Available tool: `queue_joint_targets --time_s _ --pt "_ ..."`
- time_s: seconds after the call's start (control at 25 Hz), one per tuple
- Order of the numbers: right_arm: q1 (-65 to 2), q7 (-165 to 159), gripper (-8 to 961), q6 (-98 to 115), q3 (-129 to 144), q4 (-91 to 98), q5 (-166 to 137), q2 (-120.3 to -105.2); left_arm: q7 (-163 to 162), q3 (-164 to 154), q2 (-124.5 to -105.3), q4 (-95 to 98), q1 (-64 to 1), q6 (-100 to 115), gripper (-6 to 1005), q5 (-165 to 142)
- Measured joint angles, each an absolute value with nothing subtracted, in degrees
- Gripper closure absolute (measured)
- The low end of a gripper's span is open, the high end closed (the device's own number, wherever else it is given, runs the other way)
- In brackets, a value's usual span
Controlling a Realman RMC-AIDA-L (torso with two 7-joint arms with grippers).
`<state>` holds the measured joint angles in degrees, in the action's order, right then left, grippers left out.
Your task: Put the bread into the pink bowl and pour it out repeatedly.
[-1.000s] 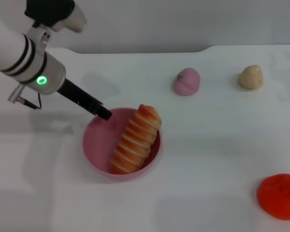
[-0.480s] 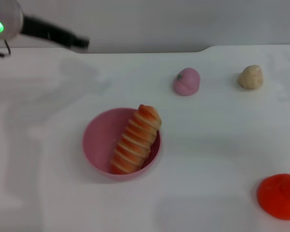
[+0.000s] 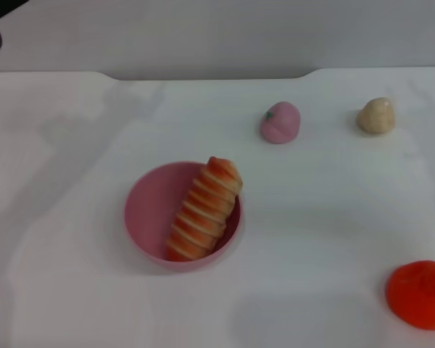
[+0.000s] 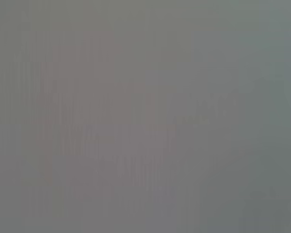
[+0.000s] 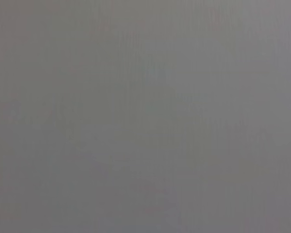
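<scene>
The pink bowl stands upright on the white table, left of centre in the head view. The bread, a ridged orange-and-cream striped loaf, lies inside it, leaning along the right side with its upper end poking over the far rim. Only a dark sliver of the left arm shows at the top left corner of the head view; its gripper is out of sight. No right arm or gripper appears. Both wrist views show only plain grey.
A small pink peach-like toy with a green spot sits at the back centre-right. A beige rounded lump lies at the back right. A flat orange-red round thing rests at the front right edge.
The left arm has drawn back from the bowl's far-left rim, up and to the left, and has almost left the head view. Bowl and bread have not moved.
</scene>
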<state>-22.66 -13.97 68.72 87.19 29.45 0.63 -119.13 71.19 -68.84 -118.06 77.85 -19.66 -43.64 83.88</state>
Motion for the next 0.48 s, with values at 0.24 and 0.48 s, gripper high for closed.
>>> queue_joint_targets --time_s 0.24,0.48 --pt "-23.6 -14.0 524 68.6 86.4 27.5 2.7 -119.25 88.5 -76.5 -118.28 76.7 -14.3 -35.3 465 101.7" --pt "-23.4 -14.0 524 68.8 86.3 26.7 5.9 -119.21 128.8 -79.0 -118.53 54.3 -14.4 -48.7 466 146.8"
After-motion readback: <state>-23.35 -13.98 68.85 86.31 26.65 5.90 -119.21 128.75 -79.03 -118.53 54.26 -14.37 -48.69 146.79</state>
